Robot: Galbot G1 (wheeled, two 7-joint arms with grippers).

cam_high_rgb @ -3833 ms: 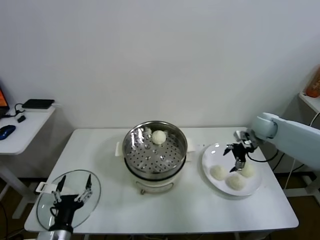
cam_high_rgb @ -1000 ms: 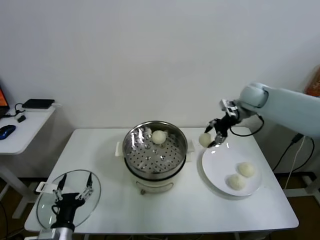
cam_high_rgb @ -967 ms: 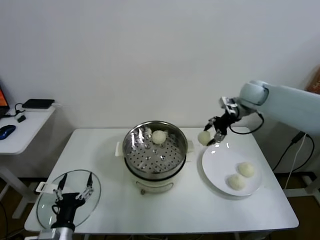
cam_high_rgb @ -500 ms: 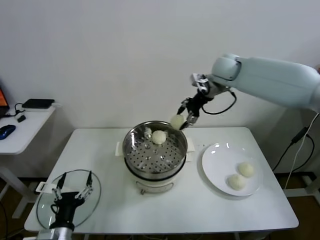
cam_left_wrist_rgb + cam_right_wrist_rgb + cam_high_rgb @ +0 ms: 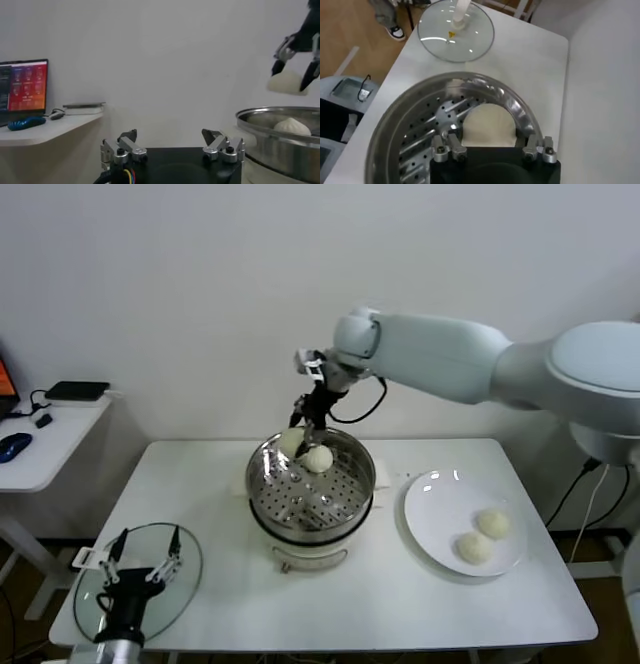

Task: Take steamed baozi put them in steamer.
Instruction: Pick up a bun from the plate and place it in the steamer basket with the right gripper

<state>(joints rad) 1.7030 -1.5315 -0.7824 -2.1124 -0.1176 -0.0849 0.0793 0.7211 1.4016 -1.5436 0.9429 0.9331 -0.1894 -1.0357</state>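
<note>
My right gripper (image 5: 303, 427) is shut on a white steamed baozi (image 5: 290, 442) and hangs over the far side of the steamer (image 5: 268, 492), just above its rim. In the right wrist view that bun (image 5: 487, 125) fills the gap between the fingers, with the perforated tray (image 5: 415, 142) below. A second baozi (image 5: 319, 458) rests on the tray at the back. Two more baozi (image 5: 492, 522) (image 5: 472, 547) lie on the white plate (image 5: 432, 506). My left gripper (image 5: 141, 568) is parked open at the near left.
A round glass lid (image 5: 182, 589) lies flat under the left gripper at the table's near-left corner. A side desk (image 5: 45, 439) with a mouse and a black box stands to the left. The right arm spans the air above the table's far right.
The right arm has swung left with the baozi, from above the plate's far edge to over the steamer's far side. One baozi fewer lies on the plate than at first.
</note>
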